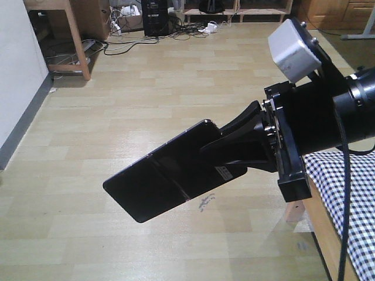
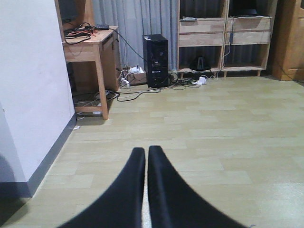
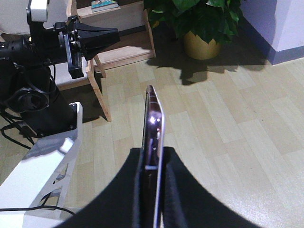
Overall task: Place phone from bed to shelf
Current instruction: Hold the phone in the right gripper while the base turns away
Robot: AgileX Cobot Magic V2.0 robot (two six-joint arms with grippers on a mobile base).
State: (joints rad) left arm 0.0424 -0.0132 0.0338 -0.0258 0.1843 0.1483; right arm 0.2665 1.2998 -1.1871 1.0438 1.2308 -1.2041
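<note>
My right gripper (image 1: 228,140) is shut on the phone (image 1: 167,178), a glossy black slab with a crease, held out tilted down above the wooden floor to the left of the bed (image 1: 345,193). In the right wrist view the phone (image 3: 153,116) stands edge-on between the fingers, its pinkish rim showing, with the right gripper (image 3: 153,152) clamped on its near end. My left gripper (image 2: 146,151) is shut with nothing in it and hangs over bare floor; it also shows as the left gripper (image 3: 104,35) in the right wrist view. The light-wood shelf (image 2: 223,40) stands against the far wall.
A wooden desk (image 2: 90,47) with cables stands by the white wall (image 2: 28,85). A black computer tower (image 2: 156,59) and loose cables (image 2: 128,95) lie near the shelf. A potted plant (image 3: 202,42) and a small wooden stand (image 3: 126,45) sit behind the left arm.
</note>
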